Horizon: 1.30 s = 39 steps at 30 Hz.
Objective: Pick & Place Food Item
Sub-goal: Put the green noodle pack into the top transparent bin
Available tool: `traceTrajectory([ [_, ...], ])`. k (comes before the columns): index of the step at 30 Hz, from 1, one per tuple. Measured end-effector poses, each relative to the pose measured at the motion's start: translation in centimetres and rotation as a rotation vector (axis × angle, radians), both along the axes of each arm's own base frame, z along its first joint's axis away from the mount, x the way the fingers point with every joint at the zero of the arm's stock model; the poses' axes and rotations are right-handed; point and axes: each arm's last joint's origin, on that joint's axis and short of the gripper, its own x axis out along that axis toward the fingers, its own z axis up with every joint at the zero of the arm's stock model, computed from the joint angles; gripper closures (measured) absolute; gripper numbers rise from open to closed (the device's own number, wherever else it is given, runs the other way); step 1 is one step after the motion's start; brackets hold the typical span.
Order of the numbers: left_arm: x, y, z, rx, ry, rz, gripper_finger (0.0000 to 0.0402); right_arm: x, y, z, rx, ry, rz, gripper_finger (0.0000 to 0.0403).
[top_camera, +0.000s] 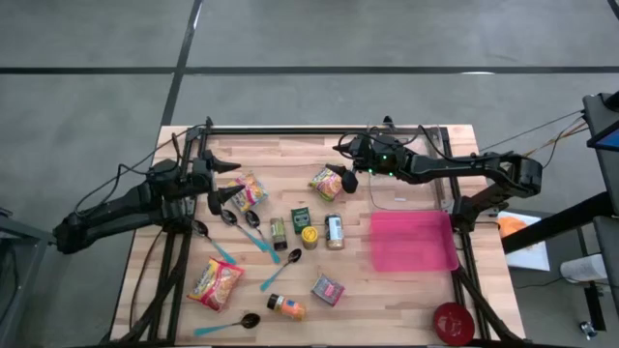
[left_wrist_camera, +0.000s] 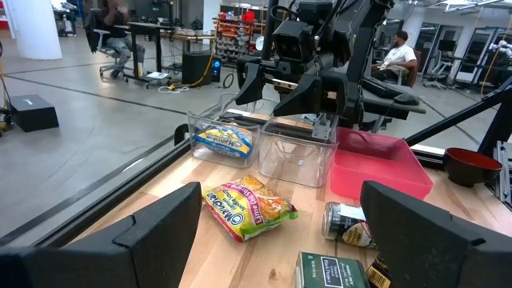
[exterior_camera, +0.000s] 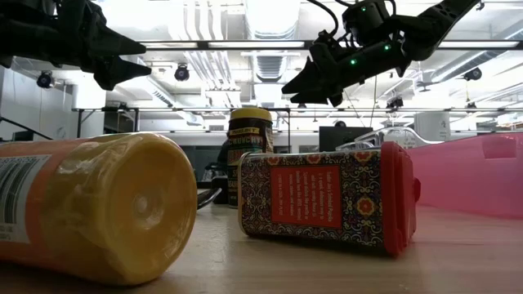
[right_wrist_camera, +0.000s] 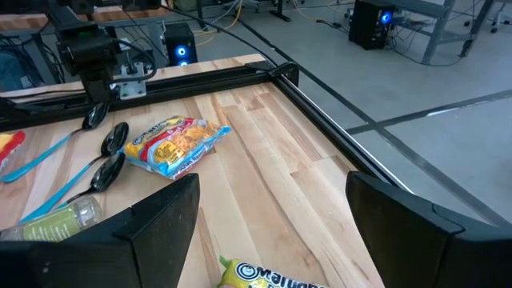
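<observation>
Noodle pkt (top_camera: 327, 183) just under open right gripper (top_camera: 340, 162)

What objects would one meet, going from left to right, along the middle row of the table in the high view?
Noodle packet → small bottle → green box → yellow-lidded jar → glass jar → pink tray.

- Wooden table (top_camera: 406, 290), black rail round its edge.
- Noodle packets lie at three spots (top_camera: 248, 191), (top_camera: 327, 182), (top_camera: 215, 283).
- Spoons (top_camera: 253, 230) are scattered left of centre.
- Jars and cans (top_camera: 334, 232) sit mid-table.
- Patterned box (top_camera: 328, 289) is nearer the front.
- Pink tray (top_camera: 412, 242) lies right, red bowl (top_camera: 453, 322) at the corner.
</observation>
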Motion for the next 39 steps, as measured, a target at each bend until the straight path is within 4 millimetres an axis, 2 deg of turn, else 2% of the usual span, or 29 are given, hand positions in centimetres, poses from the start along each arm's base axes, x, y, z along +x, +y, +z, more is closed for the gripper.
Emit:
traceTrajectory([
  [14,0.0,0.0,0.0,0.0,0.0,0.0,0.0055,0.3,0.1,1.1,-0.03,-0.032,0.018,0.009],
  [18,0.0,0.0,0.0,0.0,0.0,0.0,0.0055,0.4,0.1,1.1,-0.023,0.027,0.027,0.009],
  [23,0.0,0.0,0.0,0.0,0.001,0.0,0.0055,1.0,0.2,2.0,-0.024,0.169,0.091,0.009],
  [31,0.0,0.0,0.0,-0.001,0.003,0.0,0.0055,4.1,0.3,3.4,-0.131,0.418,0.206,0.009],
  [35,0.0,0.0,0.0,-0.001,0.003,0.0,0.0055,6.1,-0.4,2.7,-0.118,0.515,0.234,0.009],
  [39,0.0,0.0,0.0,-0.001,0.003,0.0,0.0055,8.3,-1.1,1.8,-0.083,0.538,0.229,0.009],
])
